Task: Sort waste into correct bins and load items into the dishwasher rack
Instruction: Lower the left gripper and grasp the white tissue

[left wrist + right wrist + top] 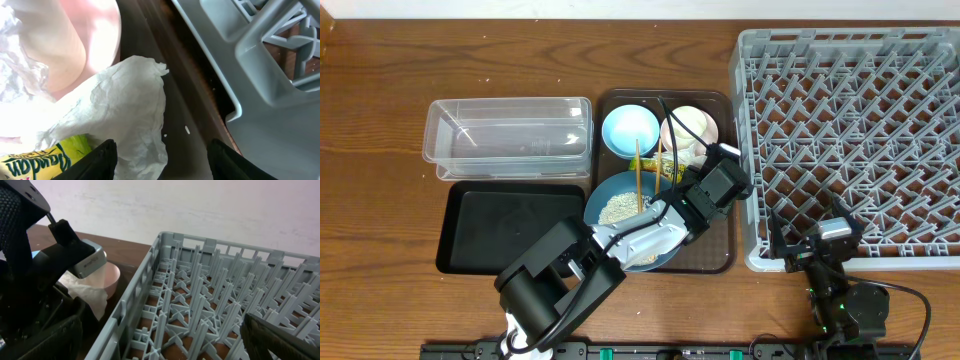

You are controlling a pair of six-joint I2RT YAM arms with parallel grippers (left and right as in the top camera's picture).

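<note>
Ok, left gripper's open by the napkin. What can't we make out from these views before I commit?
- Left gripper fingers: all but the tips cut off by the left wrist view's bottom edge; overhead, the arm itself hides them.
- Wrapper: cut off at the left wrist view's corner, partly behind the napkin.
- Pink bowl contents: washed out by glare, left wrist view.
- Brown tray, right side: covered by the left arm overhead.
</note>
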